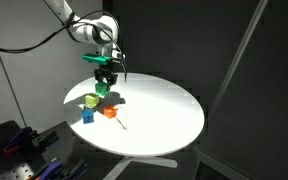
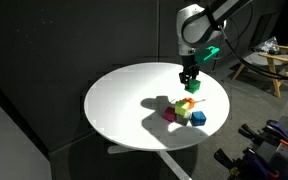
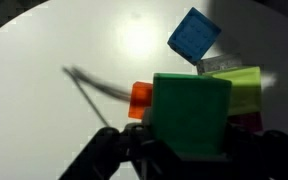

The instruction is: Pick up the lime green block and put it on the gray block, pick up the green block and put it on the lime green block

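My gripper [image 1: 105, 78] [image 2: 190, 80] [image 3: 189, 150] is shut on the green block [image 1: 102, 88] [image 2: 192, 86] [image 3: 191, 110] and holds it above the table, over the cluster of cubes. The lime green block [image 1: 90, 101] [image 3: 247, 90] is just beside and below the held block. A dark red block [image 3: 246, 122] shows directly under or against it; I cannot tell which. The bluish-gray block [image 1: 87, 116] [image 2: 198, 119] [image 3: 194, 35] stands on the table in the cluster, with the lime one on it.
An orange cube [image 1: 110, 112] [image 3: 141, 97] sits on the round white table [image 1: 164, 120] [image 2: 124, 100] beside the cluster. A thin dark line [image 3: 89, 85] lies on the table next to it. Dark curtains surround the table.
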Action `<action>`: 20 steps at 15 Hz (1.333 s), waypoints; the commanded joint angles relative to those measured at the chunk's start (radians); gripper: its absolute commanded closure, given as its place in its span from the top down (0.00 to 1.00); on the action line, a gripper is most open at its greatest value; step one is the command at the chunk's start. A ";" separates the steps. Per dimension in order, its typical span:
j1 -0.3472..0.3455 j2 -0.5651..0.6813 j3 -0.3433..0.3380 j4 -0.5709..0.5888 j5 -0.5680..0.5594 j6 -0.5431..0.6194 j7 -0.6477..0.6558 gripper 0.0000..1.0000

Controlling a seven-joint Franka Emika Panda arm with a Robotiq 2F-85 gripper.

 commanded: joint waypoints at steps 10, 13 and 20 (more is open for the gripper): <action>0.047 -0.028 0.064 -0.037 -0.063 0.000 -0.082 0.31; 0.055 -0.021 0.073 -0.043 -0.071 0.004 -0.084 0.31; 0.073 -0.007 0.074 -0.046 -0.096 0.035 -0.059 0.31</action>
